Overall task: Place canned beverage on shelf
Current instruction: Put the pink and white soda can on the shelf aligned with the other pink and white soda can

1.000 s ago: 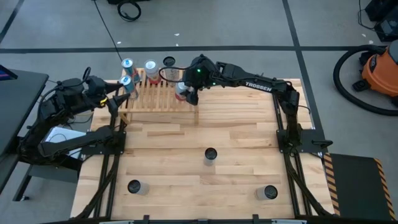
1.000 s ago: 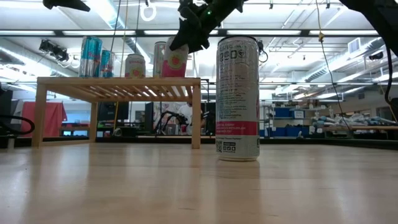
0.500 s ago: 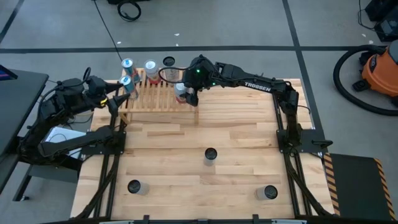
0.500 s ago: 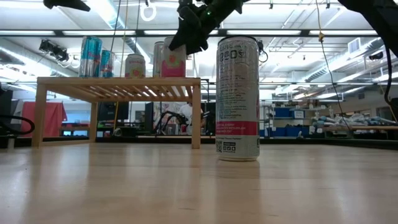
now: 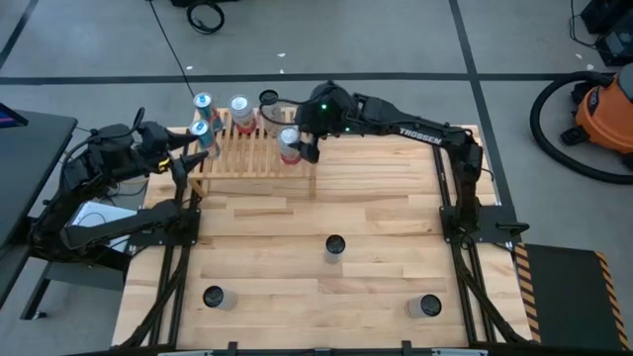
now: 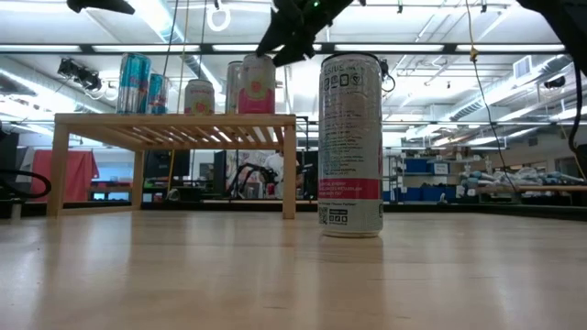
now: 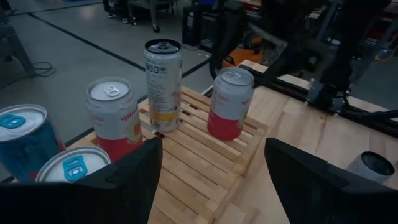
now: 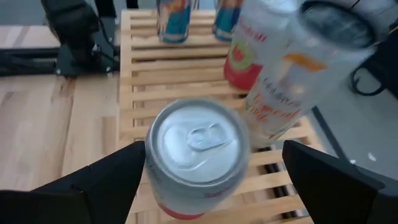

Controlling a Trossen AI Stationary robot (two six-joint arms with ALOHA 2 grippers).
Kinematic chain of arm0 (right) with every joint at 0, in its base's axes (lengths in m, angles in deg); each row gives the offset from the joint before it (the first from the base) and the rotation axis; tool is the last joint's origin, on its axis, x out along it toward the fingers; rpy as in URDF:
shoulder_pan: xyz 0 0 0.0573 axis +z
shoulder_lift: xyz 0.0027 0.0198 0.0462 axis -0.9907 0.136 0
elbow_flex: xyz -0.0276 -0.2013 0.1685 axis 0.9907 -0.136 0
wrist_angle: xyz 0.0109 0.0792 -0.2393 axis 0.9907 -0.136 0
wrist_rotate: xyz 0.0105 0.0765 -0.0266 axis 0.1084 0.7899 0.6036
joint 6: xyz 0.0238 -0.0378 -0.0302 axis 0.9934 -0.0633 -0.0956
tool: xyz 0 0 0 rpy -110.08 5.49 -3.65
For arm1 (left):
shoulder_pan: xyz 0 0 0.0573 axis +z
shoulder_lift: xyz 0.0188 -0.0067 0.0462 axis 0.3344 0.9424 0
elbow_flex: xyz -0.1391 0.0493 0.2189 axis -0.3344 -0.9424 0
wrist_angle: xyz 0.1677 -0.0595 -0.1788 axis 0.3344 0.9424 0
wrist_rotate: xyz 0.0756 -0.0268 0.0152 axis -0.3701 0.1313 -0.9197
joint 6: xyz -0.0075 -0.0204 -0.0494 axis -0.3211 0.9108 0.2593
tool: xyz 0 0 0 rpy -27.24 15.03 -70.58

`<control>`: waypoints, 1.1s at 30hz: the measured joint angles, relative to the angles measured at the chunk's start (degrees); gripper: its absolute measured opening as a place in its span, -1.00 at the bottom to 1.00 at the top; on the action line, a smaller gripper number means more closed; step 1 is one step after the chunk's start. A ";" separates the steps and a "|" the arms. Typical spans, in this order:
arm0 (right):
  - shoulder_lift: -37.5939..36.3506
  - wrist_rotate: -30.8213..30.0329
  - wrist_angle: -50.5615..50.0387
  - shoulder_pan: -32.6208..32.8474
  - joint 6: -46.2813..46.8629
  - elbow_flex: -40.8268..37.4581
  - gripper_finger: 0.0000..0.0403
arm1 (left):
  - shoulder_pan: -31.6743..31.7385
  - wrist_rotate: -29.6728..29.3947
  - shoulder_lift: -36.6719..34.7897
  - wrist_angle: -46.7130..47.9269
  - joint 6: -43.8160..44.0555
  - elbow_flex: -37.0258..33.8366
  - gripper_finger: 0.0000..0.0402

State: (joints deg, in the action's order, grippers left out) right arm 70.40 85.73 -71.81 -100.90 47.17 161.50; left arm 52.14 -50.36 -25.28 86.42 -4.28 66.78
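Right gripper (image 5: 300,138) above the shelf (image 5: 259,158), jaws spread and released, a pink-and-white can (image 8: 198,158) standing free between them. Left gripper (image 5: 176,156) waits beside the shelf, its jaws part open.

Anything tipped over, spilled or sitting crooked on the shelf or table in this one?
Nothing stands out. Five cans stand upright on the shelf, including the pink-and-white can below the open right gripper. Three more cans stand upright on the table. No spills or dents show.

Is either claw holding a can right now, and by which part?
Nothing is held. The right claw is open above the pink can standing on the shelf. The left claw waits empty beside the shelf.
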 joint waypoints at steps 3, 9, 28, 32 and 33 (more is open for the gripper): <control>-1.66 -0.05 0.38 -0.04 0.00 0.00 0.94 | -0.01 0.03 0.00 0.17 0.54 0.01 0.41; -3.72 -0.05 0.98 0.00 0.00 0.04 0.94 | -0.01 -0.03 0.01 -1.85 3.18 0.01 0.41; -3.92 -0.02 1.02 2.65 0.02 0.04 0.94 | 0.01 0.86 0.58 -4.19 3.53 0.01 0.41; -3.92 -0.03 1.02 2.62 0.02 0.04 0.94 | -0.01 3.87 1.72 -4.97 4.47 0.01 0.41; -3.92 -0.03 1.02 2.62 0.02 0.04 0.94 | 0.00 4.70 1.87 -5.51 4.55 0.01 0.41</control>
State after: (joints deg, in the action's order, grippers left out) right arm 66.48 85.70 -70.79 -98.28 47.19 161.55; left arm 52.14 -45.66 -23.40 80.92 0.26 66.78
